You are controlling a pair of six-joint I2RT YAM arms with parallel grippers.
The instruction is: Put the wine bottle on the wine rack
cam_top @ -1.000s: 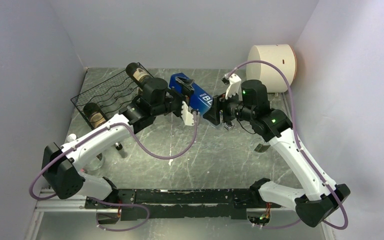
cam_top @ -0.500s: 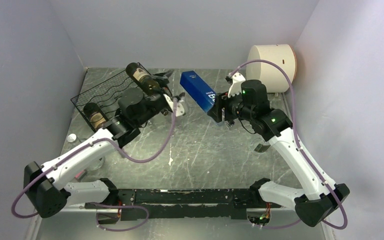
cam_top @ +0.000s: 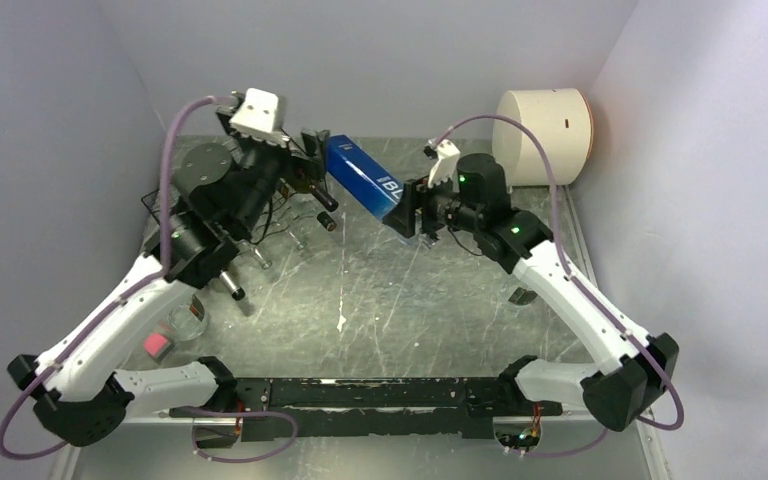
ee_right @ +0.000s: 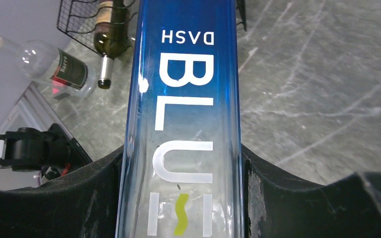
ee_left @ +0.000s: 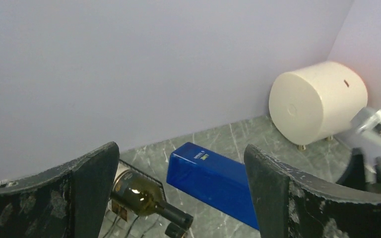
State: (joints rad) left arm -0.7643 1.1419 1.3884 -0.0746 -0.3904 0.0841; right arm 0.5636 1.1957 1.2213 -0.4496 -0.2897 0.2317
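Clamping the tall blue square-sided glass bottle with white lettering (ee_right: 183, 99) near one end, my right jaws press its two flat faces from either side. That leaves the long body standing clear ahead of them, so I can steer it end-first. I hold it tilted, off the grey marbled surface (cam_top: 410, 300), with its far end aimed toward ten o'clock, because that is where the black wire-mesh wine rack (ee_right: 74, 22) sits. I take this as the bottle to be racked; it is in the air, near the rack's right end but not on it.

My left jaws stand wide apart with nothing between them, raised above the rack and facing the blue bottle. I judge they are held high to stay out of its path.

A dark green glass wine bottle with a pale label (ee_right: 110, 29) already lies in the rack, neck poking out toward the middle, so I would need a free trough beside it. A clear glass bottle with a dark label (ee_right: 54, 64) stands on the surface at about eight o'clock. A cream-coloured cylinder on small feet (cam_top: 545, 130) rests at one o'clock, well apart.
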